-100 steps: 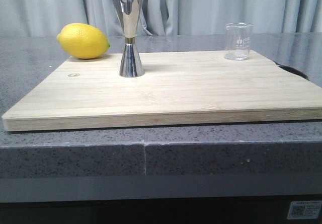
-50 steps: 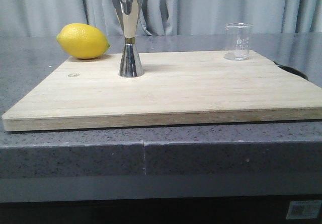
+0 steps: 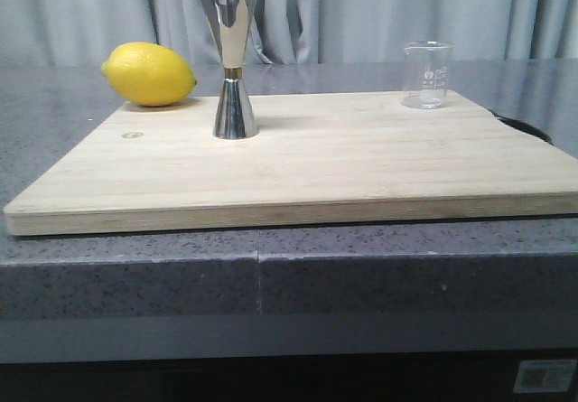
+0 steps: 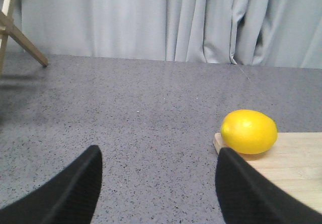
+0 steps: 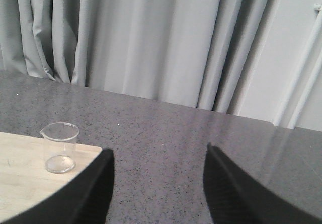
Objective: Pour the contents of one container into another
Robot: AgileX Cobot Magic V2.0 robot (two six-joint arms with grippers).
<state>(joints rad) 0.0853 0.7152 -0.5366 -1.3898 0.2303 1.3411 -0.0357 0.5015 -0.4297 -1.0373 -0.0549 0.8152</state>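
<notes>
The glass beaker (image 3: 427, 75) and steel jigger (image 3: 233, 64) stood well apart on the cutting board (image 3: 298, 163), while the left gripper (image 4: 158, 176) and right gripper (image 5: 158, 176) hung spread and empty.

Pale grey curtain (image 3: 361, 14) across the whole far side, hanging in soft vertical folds. Dark grey speckled stone countertop (image 3: 135, 271) in front of it, thick near edge with a vertical seam just left of centre. Darker band beneath the counter edge; small white label (image 3: 545, 375) at lower right, print too small to read. Light wooden stand legs (image 4: 12, 22) on the counter at far left, in the left wrist view. Plain white wall (image 5: 297, 58) to the right of the curtain, white pole (image 5: 309, 68) alongside, in the right wrist view. Even, diffuse light; faint sheen on the stone.
</notes>
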